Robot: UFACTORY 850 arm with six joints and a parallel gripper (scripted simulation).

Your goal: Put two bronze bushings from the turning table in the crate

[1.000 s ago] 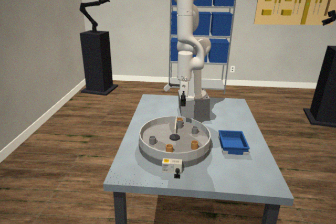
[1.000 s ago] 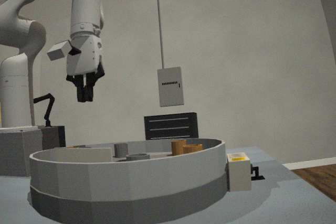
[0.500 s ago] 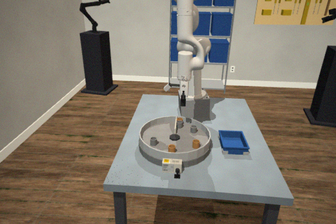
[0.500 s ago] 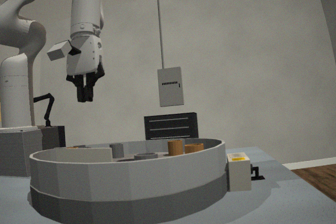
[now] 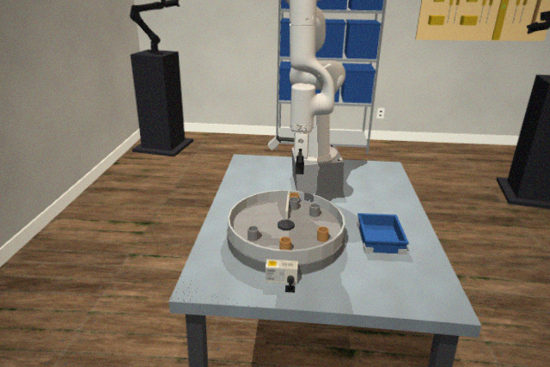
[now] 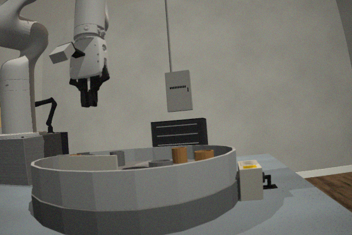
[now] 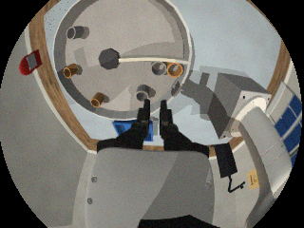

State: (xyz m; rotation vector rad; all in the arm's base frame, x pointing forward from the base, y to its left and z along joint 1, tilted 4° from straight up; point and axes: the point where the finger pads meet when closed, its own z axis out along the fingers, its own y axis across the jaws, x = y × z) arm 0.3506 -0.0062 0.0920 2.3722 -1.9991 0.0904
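My gripper (image 5: 299, 172) (image 6: 88, 105) (image 7: 155, 106) is nearly closed with nothing between the fingers, high above the base-side part of the turning table (image 5: 246, 251) (image 6: 113, 189) (image 7: 138, 33). One bronze bushing (image 5: 294, 195) (image 7: 175, 70) is at the far rim beside a grey bushing (image 5: 294, 203) (image 7: 159, 68). A second bronze bushing (image 5: 322, 234) (image 7: 97, 100) is near the crate side, a third bronze bushing (image 5: 284, 243) (image 7: 70, 71) at the front. Other grey bushings (image 5: 314, 210) (image 5: 253, 233) (image 7: 142, 93) (image 7: 75, 32) stand apart. The blue crate (image 5: 384, 248) (image 7: 124, 129) looks empty.
A thin pale bar (image 5: 287, 207) (image 6: 88, 162) (image 7: 152, 60) runs from the dark hub (image 5: 285, 224) (image 7: 109, 58) to the rim. A raised wall rings the turning table. A small white box (image 5: 280, 275) (image 6: 250, 182) stands at its front.
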